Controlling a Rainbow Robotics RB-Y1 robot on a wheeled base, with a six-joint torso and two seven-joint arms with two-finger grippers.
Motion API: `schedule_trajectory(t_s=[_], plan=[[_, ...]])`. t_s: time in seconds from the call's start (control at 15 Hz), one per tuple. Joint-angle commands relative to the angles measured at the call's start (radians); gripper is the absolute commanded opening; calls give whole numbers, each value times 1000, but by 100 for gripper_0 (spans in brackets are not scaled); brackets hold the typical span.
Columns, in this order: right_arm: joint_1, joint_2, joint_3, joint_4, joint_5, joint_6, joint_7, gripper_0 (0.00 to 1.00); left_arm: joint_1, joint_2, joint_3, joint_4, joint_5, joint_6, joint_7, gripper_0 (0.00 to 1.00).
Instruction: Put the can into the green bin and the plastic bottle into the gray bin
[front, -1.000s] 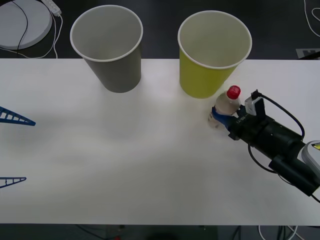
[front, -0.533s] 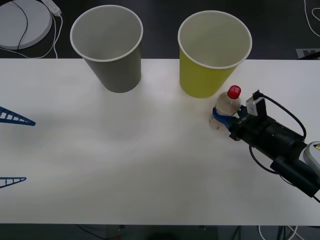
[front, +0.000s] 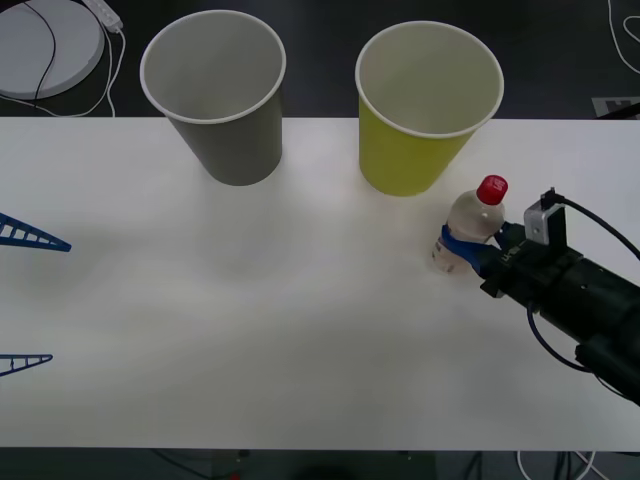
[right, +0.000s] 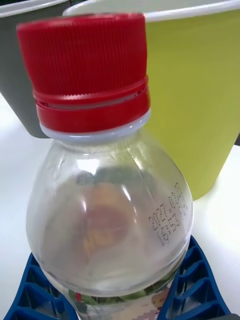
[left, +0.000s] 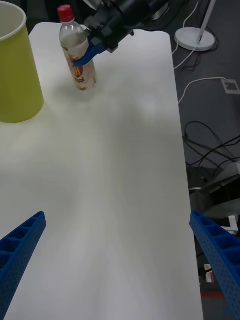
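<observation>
Right tool grips the plastic bottle around its body; my wrist camera cuts off the bottle's base and most of its label. It is held just above the bench, the green bin just beyond it and the gray bin farther off. My left tool sits wide open, well away, holding nothing.

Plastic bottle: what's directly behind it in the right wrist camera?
Behind the plastic bottle, held in the right gripper, stands the green bin, with the gray bin at its side. The bottle covers part of both bins' walls. The left gripper waits open.
</observation>
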Motion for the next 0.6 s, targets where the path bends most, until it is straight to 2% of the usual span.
schedule_trajectory(t_s=[0.07,0.6], plan=[[47,-29,-22,-54,-13,-1,-24,0,0,0,0,0,0,0,0,100],[173,-102,-107,-199,-39,-4,-99,0,0,0,0,0,0,0,0,100]])
